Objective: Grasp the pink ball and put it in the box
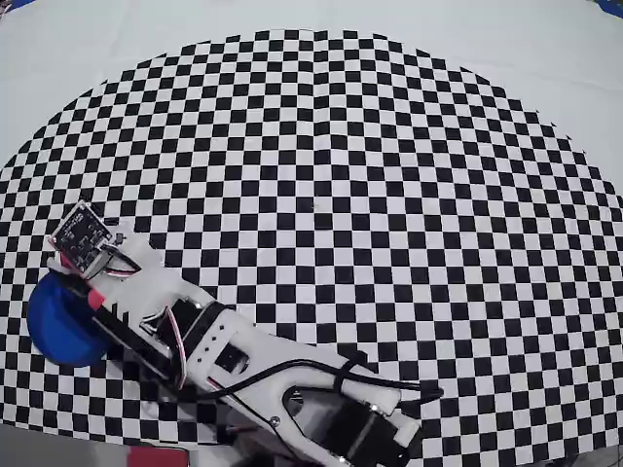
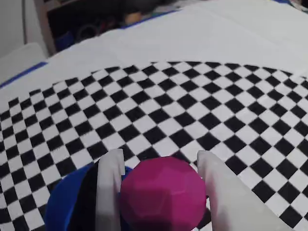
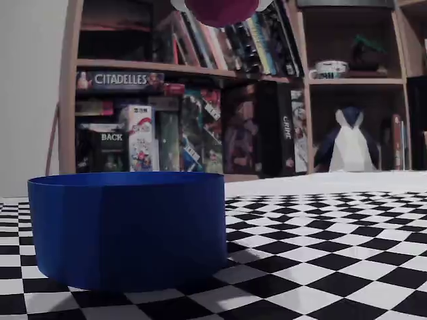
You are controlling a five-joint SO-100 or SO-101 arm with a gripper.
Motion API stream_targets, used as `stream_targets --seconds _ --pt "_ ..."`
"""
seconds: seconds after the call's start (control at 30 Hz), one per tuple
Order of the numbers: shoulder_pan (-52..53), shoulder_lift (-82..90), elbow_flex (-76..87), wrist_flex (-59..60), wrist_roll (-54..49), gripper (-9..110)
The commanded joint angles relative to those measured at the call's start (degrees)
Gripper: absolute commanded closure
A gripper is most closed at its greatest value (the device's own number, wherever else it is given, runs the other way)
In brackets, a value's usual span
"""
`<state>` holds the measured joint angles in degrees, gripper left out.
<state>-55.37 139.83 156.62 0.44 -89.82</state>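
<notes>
The pink ball (image 2: 162, 195) sits between my two white fingers in the wrist view, and my gripper (image 2: 161, 166) is shut on it. Below and to the left of the ball lies the blue round box (image 2: 67, 202). In the fixed view the ball (image 3: 220, 11) hangs at the top edge, high above the right part of the box (image 3: 127, 227). From overhead, the box (image 1: 58, 326) shows at the lower left, partly under the arm's head; the ball and the fingers are hidden there.
A black-and-white checkered mat (image 1: 370, 195) covers the table, with plain white cloth (image 1: 487, 39) beyond it. The arm's body (image 1: 292, 379) lies along the bottom of the overhead view. Shelves of games and books (image 3: 200, 120) stand behind the table.
</notes>
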Motion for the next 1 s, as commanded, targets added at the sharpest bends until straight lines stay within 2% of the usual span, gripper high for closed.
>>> stream_targets --seconds 0.0,0.97 --pt "-1.4 -0.5 -0.2 0.1 0.1 101" --pt "-7.5 -12.0 -0.8 -5.1 0.0 101"
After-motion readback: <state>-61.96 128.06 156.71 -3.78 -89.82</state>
